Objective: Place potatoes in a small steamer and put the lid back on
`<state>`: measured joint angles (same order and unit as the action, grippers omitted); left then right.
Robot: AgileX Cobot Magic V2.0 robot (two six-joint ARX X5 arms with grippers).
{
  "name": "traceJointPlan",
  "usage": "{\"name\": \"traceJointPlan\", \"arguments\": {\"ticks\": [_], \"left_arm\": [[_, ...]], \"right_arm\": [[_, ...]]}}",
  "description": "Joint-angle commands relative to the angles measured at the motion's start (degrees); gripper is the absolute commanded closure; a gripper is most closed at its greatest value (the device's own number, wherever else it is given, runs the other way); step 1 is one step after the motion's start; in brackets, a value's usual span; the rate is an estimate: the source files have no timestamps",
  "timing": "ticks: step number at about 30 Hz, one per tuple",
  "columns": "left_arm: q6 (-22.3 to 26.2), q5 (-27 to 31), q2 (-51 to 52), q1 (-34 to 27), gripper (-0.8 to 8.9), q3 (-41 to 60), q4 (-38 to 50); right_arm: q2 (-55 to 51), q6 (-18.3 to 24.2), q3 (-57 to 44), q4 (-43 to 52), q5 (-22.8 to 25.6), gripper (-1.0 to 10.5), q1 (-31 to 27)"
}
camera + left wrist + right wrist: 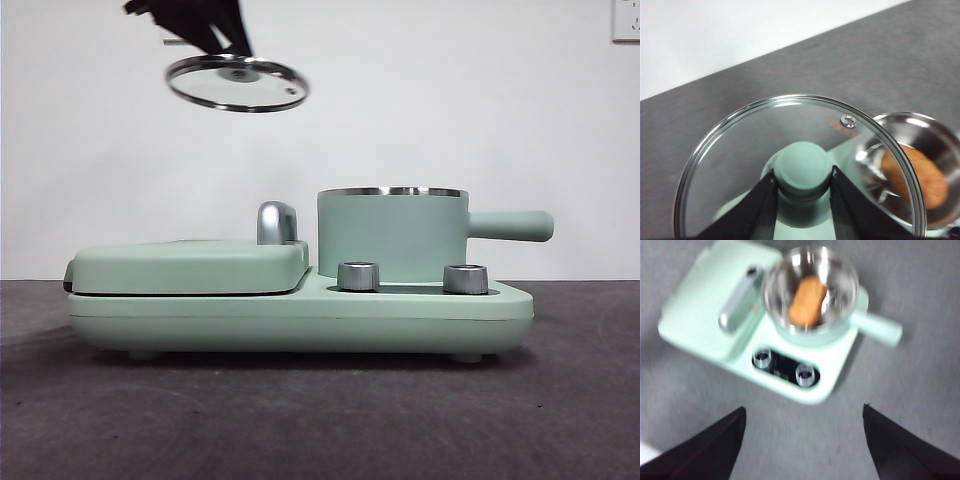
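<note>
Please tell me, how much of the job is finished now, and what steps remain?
Done: the potato already lies inside the small steamer, as both wrist views show. In hand: the left gripper is shut on the knob of the glass lid, holding it in the air, off to the side of the pot. The right gripper is open, high above the appliance. Left: bring the lid over the steamer and set it on the rim.

The potato lies inside the small steamer; the right pincer hangs spread wide above the table.

Clear glass lid, shiny steel-lined steamer
</note>
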<state>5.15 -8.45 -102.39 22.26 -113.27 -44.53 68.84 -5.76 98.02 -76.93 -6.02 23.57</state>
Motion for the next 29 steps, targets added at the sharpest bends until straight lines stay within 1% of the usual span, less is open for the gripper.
{"name": "traceJointPlan", "arguments": {"ticks": [1,4,6,10,13,15,17,21,26,29], "left_arm": [[2.0,-0.2,-0.8,2.4,8.07,-1.6,1.9],[3.8,-0.2,-0.9,5.0,8.07,-1.6,2.3],[5.0,-0.2,-0.9,6.6,8.07,-1.6,2.4],[7.5,-0.4,-1.3,9.1,8.07,-1.6,2.5],[10.3,-4.6,-2.1,10.3,8.08,-1.6,2.6],[11.5,-8.2,-3.2,10.8,8.07,-1.6,2.8],[11.6,-9.7,-4.6,11.2,8.07,-1.6,3.7],[11.8,-9.7,-8.0,11.6,8.07,-1.6,5.7],[12.4,-9.9,-11.7,11.7,8.08,-1.6,9.3],[12.4,-11.9,-13.6,11.6,8.08,-1.6,10.4]], "right_arm": [[-6.8,0.4,-7.8,-2.6,0.0,5.8,0.3],[-15.1,-1.7,-16.8,4.2,-1.7,5.8,0.3],[-21.0,-2.2,-23.4,10.4,-2.1,5.8,0.3],[-29.4,-2.7,-32.8,18.0,-3.0,5.8,0.3],[-34.0,-3.4,-38.5,21.3,-5.5,5.8,0.3],[-36.6,-4.8,-41.6,22.6,-6.0,5.8,0.3],[-38.3,-6.1,-43.6,22.9,-6.0,5.8,0.3],[-40.4,-8.7,-45.7,22.5,-6.0,5.8,0.3],[-41.3,-9.1,-45.7,22.7,-6.0,5.8,0.3],[-41.4,-9.3,-45.7,22.6,-6.0,5.8,0.3]]}}
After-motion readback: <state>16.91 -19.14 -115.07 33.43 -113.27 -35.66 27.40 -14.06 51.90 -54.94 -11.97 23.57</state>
